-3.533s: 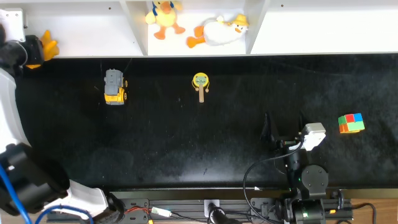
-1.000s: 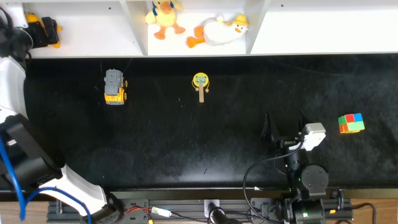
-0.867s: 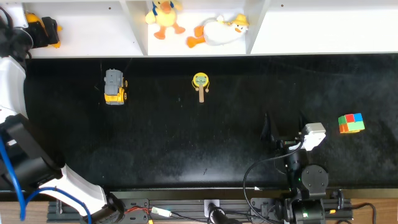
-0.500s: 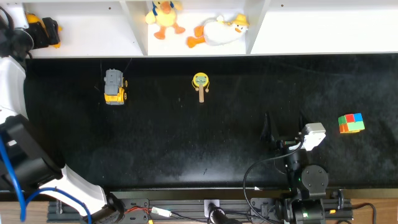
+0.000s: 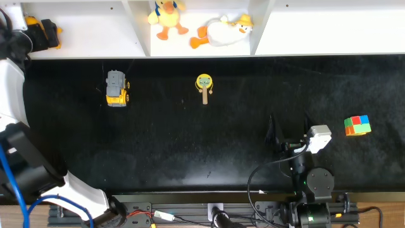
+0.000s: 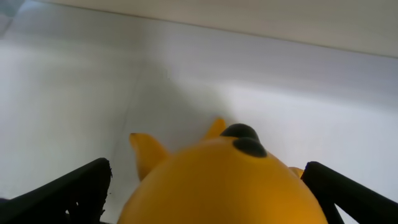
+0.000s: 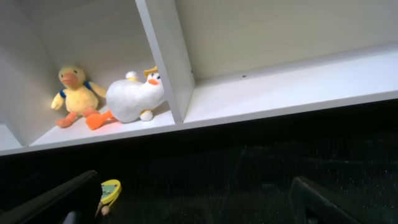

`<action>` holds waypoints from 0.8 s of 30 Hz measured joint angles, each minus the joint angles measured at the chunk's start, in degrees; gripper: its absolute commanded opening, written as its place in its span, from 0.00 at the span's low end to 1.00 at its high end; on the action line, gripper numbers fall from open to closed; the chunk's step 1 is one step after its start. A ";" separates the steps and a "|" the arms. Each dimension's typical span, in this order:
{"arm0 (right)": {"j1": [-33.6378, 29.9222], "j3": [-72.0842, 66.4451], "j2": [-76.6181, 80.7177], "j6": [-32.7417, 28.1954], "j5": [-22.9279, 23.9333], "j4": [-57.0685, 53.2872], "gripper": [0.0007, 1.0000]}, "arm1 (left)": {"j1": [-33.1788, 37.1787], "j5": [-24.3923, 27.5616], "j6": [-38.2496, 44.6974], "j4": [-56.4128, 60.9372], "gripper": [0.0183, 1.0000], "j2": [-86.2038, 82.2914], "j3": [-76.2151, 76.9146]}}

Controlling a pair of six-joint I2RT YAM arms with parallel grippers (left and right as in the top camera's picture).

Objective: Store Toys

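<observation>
Top view has our left gripper [image 5: 42,33] up in the left compartment of the white shelf unit [image 5: 95,39], with the yellow-orange rounded toy [image 5: 51,28] at its tip. From the left wrist view we see that toy's dome, marked with two black spots, in the gap between the fingers [image 6: 74,193]. They stand wide apart and leave a gap beside it, so we read the claw as around it but not clamped on it. We cannot tell whether the toy rests on the shelf floor.

Our right gripper [image 5: 288,128] is over the black table mat [image 5: 190,145] near its own base, its fingers spread wide with nothing between them. Its wrist view looks across the mat to the shelf. On the mat, well apart from one another, lie the grey and yellow toy truck [image 5: 116,88], the round yellow paddle toy on a wooden stick [image 5: 204,87] and, toward the right edge, the multi-coloured block cube [image 5: 357,125]. In the middle compartment the yellow plush duck [image 5: 167,16] sits just beside the white plush goose with a yellow hat [image 5: 223,30]
</observation>
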 measured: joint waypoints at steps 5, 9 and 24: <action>0.00 0.00 0.00 0.00 -0.02 0.02 0.99 | -0.04 -0.83 0.00 0.52 1.00 -2.29 0.02; 0.00 0.00 0.00 0.02 -0.02 0.00 1.00 | -0.04 -1.07 -0.02 0.33 1.00 -3.45 0.02; 0.00 0.00 0.00 -0.02 -0.02 0.00 1.00 | -0.04 -1.64 -0.02 -6.99 1.00 -6.12 0.02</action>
